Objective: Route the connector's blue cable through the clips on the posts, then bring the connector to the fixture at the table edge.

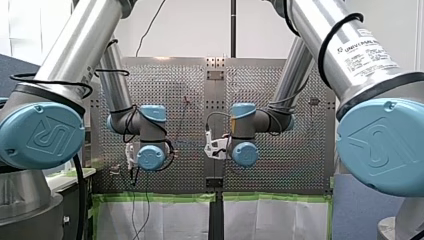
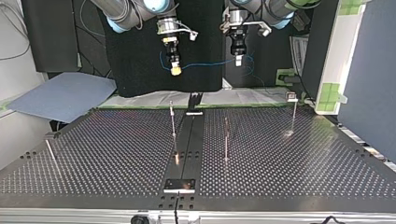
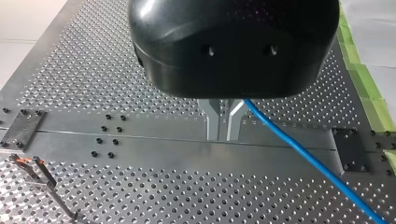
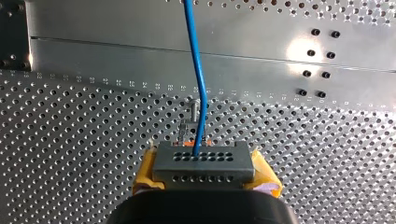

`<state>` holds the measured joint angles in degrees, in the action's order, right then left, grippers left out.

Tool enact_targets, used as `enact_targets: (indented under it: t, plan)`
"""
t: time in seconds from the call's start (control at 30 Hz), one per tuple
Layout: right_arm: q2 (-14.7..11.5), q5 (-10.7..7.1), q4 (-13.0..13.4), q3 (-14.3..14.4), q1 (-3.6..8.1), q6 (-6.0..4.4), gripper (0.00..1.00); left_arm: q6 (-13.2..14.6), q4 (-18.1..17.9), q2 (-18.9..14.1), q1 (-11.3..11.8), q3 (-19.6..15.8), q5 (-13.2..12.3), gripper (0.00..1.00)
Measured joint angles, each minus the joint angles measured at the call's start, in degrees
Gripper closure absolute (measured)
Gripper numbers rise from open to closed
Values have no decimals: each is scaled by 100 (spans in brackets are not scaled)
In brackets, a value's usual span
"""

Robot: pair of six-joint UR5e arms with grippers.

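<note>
blue cable aloft, no clip threaded yet

my right gripper (image 4: 204, 176) is clamped on the grey metal connector block (image 4: 203, 163), its yellow pads (image 4: 267, 179) pressing the block's two sides. the thin blue cable (image 4: 196, 70) leaves the block's holed face and runs out over the perforated metal table (image 4: 70, 140). a small metal clip (image 4: 191, 114) stands on the table, well below and beyond the connector, apart from the cable.

in the top view the cable spans the gap to my left gripper (image 2: 239, 59). both are held high near the table's edge on the arms' side, and loose loops droop past the left one. whether my left gripper actually pinches the cable i cannot tell. the left wrist view only shows the cable passing close beside it.

the slim upright metal posts (image 2: 172, 119) stand well below and none carries the cable, so i judge the routing not yet begun.

what worries me:
- the hanging loops could catch a post top as i descend and drag the line off course.
- the posts look thin, so coming down off-line could bend one or miss its clip.
- if my arms spread too far, tension could twist the connector between my pads or strain the cable where it enters the block.
- if the left hold is loose, the cable could slide and sag.
</note>
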<state>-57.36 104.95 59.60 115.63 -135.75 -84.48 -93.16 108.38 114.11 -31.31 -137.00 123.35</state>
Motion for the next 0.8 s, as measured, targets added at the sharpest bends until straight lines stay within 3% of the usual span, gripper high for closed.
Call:
enact_targets:
  t: [0.3, 0.53, 0.8]
  plan:
    - [-3, 0, 3, 4, 0, 0, 100, 6, 13, 11, -3, 10, -7, 93]
    - [-8, 0, 0, 8, 0, 0, 100, 9, 9, 262, 0, 24, -41, 93]
    - [-9, 0, 0, 9, 0, 0, 100, 9, 9, 306, 0, 26, -44, 93]
